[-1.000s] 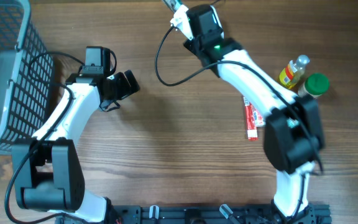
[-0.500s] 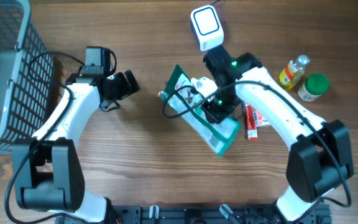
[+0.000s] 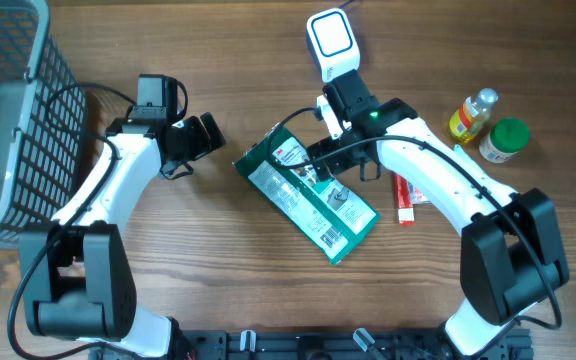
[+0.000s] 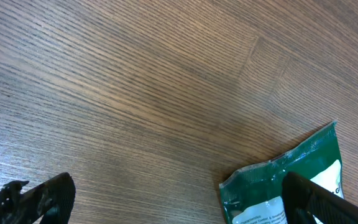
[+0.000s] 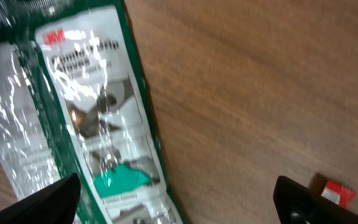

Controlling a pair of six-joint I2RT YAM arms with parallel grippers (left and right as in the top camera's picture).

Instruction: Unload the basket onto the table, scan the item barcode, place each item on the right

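The item, a green and white plastic packet (image 3: 308,205), lies flat and slanted on the table's middle. My right gripper (image 3: 343,165) hovers open over its upper right edge, with nothing between the jaws. In the right wrist view the packet (image 5: 89,118) fills the left side, and the gripper (image 5: 176,208) shows only two dark fingertips (image 5: 51,199) far apart. The white scanner (image 3: 330,40) stands at the back, behind the right arm. My left gripper (image 3: 211,133) rests open left of the packet. Its wrist view catches one packet corner (image 4: 278,183). A barcode can be made out at the packet's lower end.
A grey wire basket (image 3: 8,110) stands at the far left. A red tube-like pack (image 3: 405,195) lies right of the packet, also the red pack (image 5: 337,191) in the right wrist view. A yellow bottle (image 3: 473,115) and a green-lidded jar (image 3: 506,138) stand at the right.
The right arm came down from beside the scanner with the packet, then opened and let it go. The packet now lies flat. The left arm has not moved.
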